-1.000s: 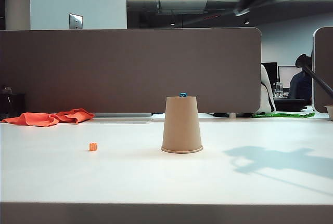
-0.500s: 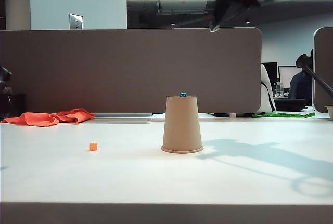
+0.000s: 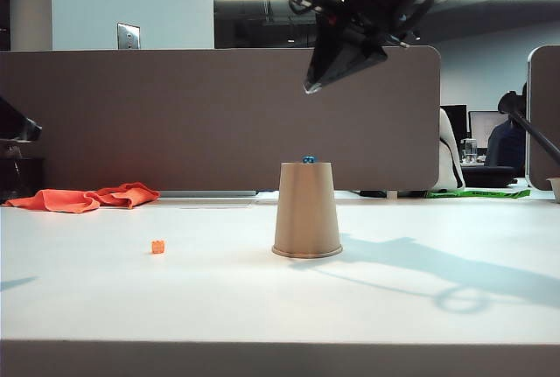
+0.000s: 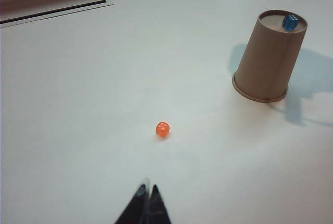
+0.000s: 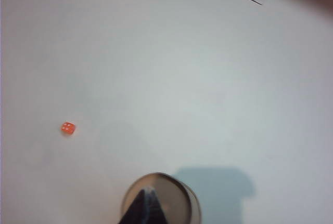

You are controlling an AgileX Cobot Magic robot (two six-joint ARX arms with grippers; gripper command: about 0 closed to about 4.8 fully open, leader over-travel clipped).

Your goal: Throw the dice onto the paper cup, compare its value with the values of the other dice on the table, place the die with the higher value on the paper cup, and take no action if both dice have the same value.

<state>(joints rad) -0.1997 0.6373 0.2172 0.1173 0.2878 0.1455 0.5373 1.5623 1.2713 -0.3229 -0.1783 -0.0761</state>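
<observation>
Right gripper (image 3: 308, 88) hangs well above the paper cup (image 3: 306, 211), jaws pressed together, empty; blue die (image 3: 308, 159) sits on cup top, straight below it. Orange die (image 3: 157, 247) lies left of cup; left gripper (image 4: 146, 193), also closed and empty, is nearer it

blue die (image 4: 290, 22) atop upturned tan paper cup (image 3: 306, 211); orange die (image 4: 163, 129) on table (image 3: 219, 298).

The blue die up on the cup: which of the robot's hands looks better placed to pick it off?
The right hand, probably. It hangs shut right above the paper cup, where the blue die sits. The left hand, also shut, hovers over bare table nearer the orange die.
</observation>
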